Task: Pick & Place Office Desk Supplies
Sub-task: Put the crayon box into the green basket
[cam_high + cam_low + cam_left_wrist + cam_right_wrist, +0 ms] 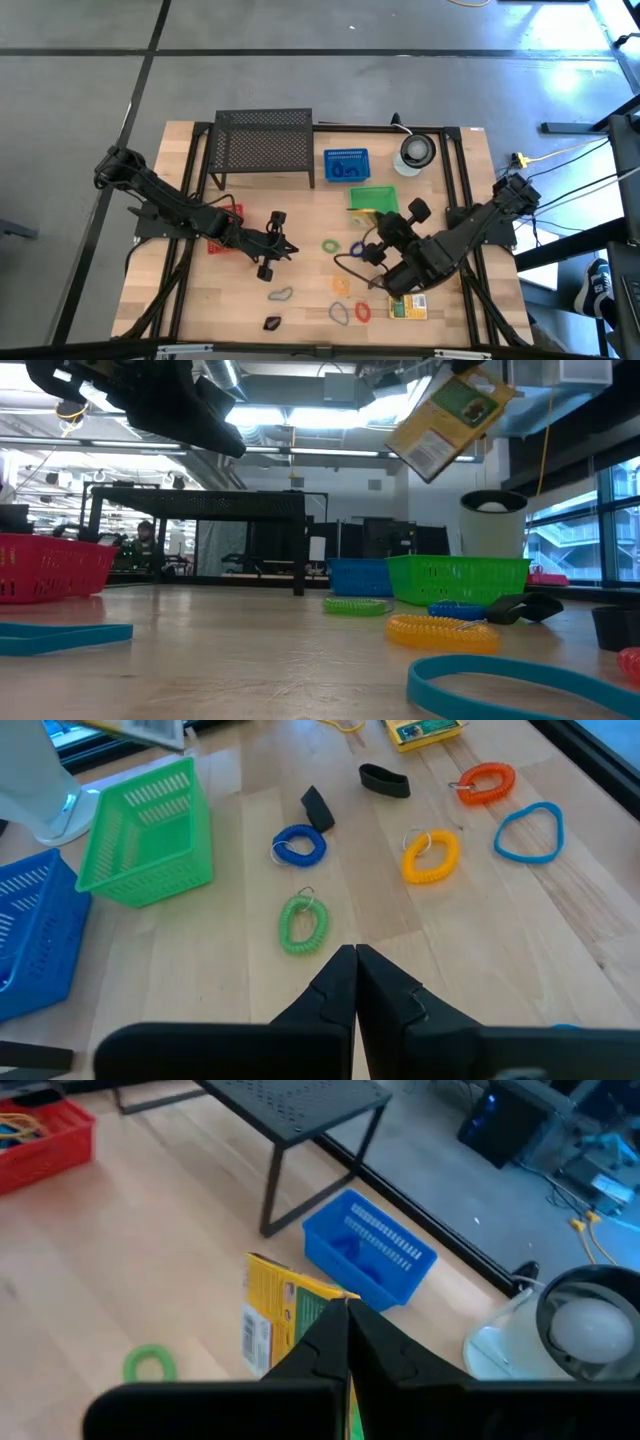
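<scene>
The high view looks straight down on the whole pale wooden table (300, 270), while the low view sits at tabletop level, facing the room. Both wrist views look down closely, apparently sharing the blue plastic basket (30, 935) (370, 1260).

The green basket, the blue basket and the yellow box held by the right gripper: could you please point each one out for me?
green basket (150, 835), left wrist view, on its mesh side wall.
blue basket (368, 1250), right wrist view, on its slatted side wall.
yellow box (450, 420), low view, on its printed face.
</scene>
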